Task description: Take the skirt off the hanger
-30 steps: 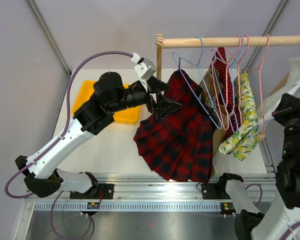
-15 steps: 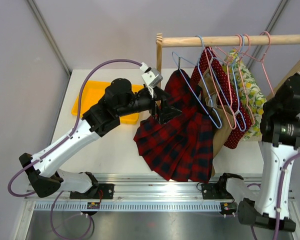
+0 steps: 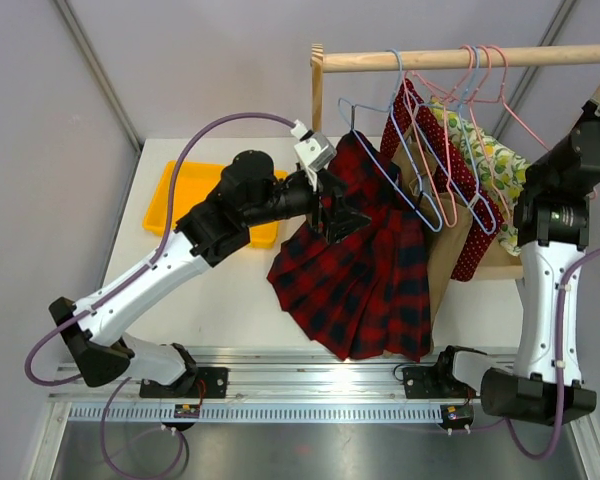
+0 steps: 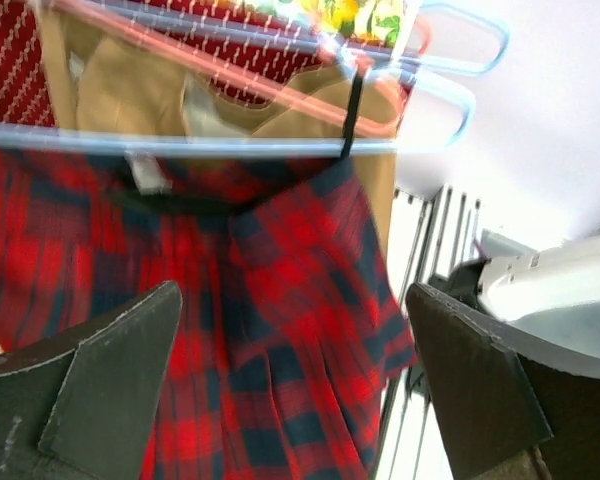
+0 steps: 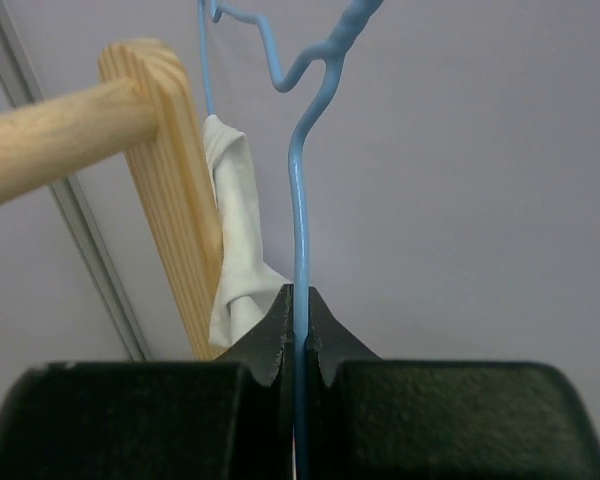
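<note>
Step in hand: reach for skirt (image 3: 365, 270), no grip yet. Left claw (image 3: 342, 208) wide apart, empty, level with waistband. Skirt straight ahead of it, framed between both fingers, no contact visible. Hangs on hanger (image 4: 230, 148) just above claw, by thin dark loop (image 4: 352, 110) up and right of it. Right claw (image 5: 298, 305) pinched together on blue wire (image 5: 300, 200) below a twisted hanger neck, wood rod (image 5: 50, 140) up-left of it. Cannot tell if that wire belongs to skirt's own hanger. Next move probably needs: left claw forward onto waistband, close, then slip loop off hanger bar while right claw steadies wire.
</note>
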Available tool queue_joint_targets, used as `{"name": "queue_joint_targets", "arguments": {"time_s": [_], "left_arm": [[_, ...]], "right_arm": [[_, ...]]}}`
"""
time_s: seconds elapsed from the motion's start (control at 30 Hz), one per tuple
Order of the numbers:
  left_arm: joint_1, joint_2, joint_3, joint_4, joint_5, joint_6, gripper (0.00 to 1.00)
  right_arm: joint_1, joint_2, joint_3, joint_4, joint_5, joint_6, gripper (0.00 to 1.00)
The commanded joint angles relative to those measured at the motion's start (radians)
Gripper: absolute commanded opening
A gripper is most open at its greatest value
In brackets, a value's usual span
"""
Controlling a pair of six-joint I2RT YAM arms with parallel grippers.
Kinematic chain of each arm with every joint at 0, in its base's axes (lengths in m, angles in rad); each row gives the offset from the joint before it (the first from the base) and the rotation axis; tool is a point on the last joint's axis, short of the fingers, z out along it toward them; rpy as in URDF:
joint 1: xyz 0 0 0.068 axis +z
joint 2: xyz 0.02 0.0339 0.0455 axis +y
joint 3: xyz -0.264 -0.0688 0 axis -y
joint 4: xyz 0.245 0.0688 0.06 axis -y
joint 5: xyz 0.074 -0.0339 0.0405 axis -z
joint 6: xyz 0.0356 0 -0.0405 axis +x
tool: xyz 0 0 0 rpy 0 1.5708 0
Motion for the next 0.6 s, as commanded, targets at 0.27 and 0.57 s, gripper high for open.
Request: {"name": "queue_joint_targets", "arguments": {"time_s": [0.27, 0.57], "left_arm": [[-0.003, 0.191, 0.271, 0.189, 0.178, -0.077, 0.99], [-0.003, 0.173, 0.247, 0.174, 0.129, -0.094, 0.99]], "right_arm": [[0.003, -0.380, -0.103, 0.194, -0.701, 0.039, 0.00], [0.006, -0.267, 0.088, 0.194, -1.008, 0.062, 0.00]]}}
